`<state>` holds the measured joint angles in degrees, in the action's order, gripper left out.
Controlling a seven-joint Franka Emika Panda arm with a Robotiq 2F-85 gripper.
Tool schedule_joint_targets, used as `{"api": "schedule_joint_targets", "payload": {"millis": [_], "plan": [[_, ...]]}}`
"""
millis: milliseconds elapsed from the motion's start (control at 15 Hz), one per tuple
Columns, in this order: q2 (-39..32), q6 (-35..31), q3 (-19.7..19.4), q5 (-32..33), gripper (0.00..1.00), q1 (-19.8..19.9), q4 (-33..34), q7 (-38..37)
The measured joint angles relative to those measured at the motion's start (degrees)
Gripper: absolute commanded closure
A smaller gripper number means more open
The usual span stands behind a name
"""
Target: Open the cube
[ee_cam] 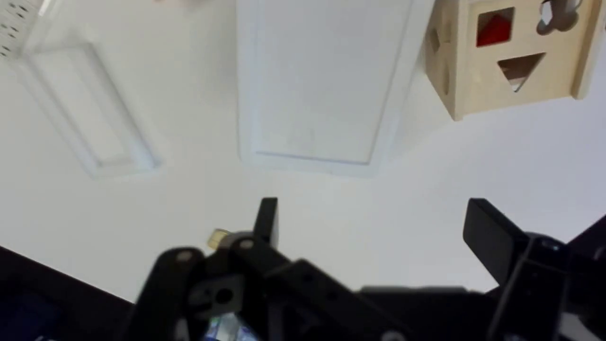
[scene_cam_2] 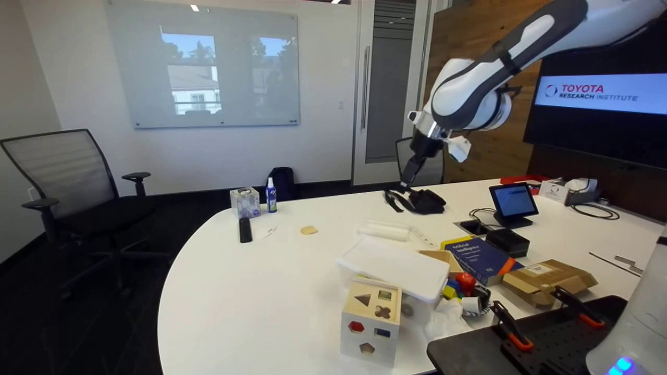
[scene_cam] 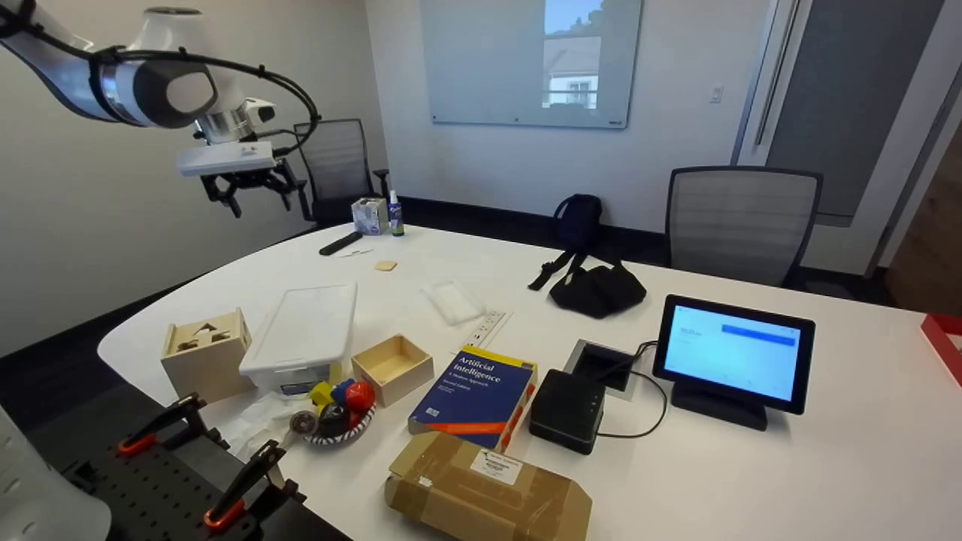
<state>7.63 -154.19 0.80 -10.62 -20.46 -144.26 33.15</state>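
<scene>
Hanging high over the smooth white desk (scene_cam_2: 250,302), the black two-fingered hand (ee_cam: 371,219) has its jaws spread wide apart! And the pale tan wooden cube (scene_cam_2: 369,333) with shaped cut-outs? Standing on the desk, well below the hand, up at top right in the wrist view, just beside the lidded, rectangular white plastic container (scene_cam: 308,327).

1 cube (scene_cam: 208,362), 1 bk (scene_cam: 475,394), 2 chrs (scene_cam: 740,222)

The cube (scene_cam: 207,367) looks smooth, matt wood; the lidded container (scene_cam: 308,330), translucent plastic; the box (scene_cam: 488,496), cardboard.
</scene>
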Motion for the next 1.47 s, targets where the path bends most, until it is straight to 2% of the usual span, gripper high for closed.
{"api": "schedule_joint_targets", "payload": {"millis": [200,400,533,1000,1467], "plan": [[-5.99,-0.42,4.14,-10.14,0.00,-2.00,2.08,9.53],[-10.83,-0.25,8.93,-17.49,0.00,-1.21,2.87,15.14],[-13.70,0.29,11.82,-20.16,0.00,0.44,2.97,16.79],[-21.85,8.21,18.45,-21.21,0.00,7.88,5.67,17.43],[-29.79,15.78,20.96,-21.19,0.00,11.29,11.29,18.72]]}}
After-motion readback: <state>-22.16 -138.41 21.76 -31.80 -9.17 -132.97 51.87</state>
